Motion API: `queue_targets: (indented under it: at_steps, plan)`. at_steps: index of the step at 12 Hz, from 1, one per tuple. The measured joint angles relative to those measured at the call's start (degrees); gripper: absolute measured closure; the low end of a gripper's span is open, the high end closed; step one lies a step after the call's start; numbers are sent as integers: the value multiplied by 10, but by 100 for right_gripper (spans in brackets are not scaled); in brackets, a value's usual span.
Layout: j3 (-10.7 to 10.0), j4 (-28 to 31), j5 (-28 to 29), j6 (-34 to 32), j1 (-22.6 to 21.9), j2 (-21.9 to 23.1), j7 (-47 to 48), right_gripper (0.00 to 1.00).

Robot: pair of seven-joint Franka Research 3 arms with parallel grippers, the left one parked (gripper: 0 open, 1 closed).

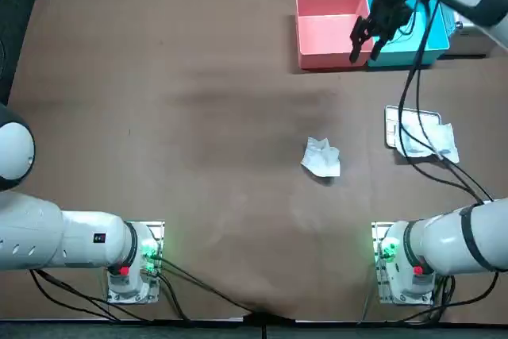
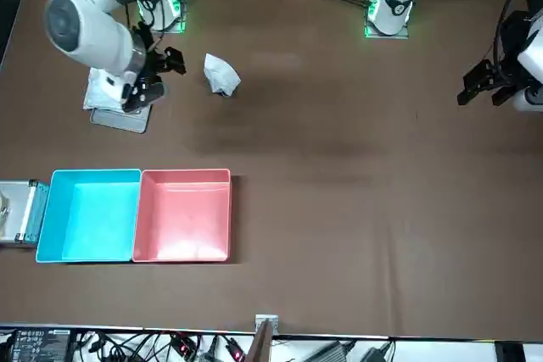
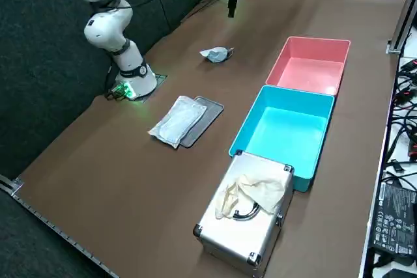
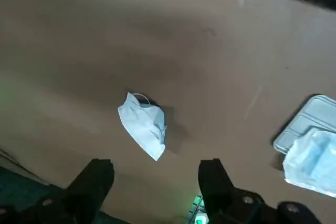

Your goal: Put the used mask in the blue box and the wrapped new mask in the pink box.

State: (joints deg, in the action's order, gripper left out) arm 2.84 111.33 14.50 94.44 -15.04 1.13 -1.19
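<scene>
We judge the task at its first step — the blue box (image 2: 89, 209) and pink box (image 2: 185, 214) are both empty. Our right gripper (image 4: 157, 174) hangs high above the table, fingers apart, holding nothing. The used mask (image 1: 321, 156) lies crumpled mid-table, the wrapped new mask (image 1: 429, 139) on a tray (image 1: 390, 117) to our right — next we should descend squarely over one.

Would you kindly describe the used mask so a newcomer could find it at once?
On the brown table, look near the middle, nearer the robot than the pink box. The used mask lies crumpled and bare on the tabletop, unlike the flat wrapped mask on its metal tray; the right gripper hangs open above the table.
</scene>
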Motion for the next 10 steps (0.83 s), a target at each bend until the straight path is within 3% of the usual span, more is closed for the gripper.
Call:
queue_targets:
  at_steps: [10]
  plan:
    - [0, 186, 25, 124, -92, -15, -75, 4]
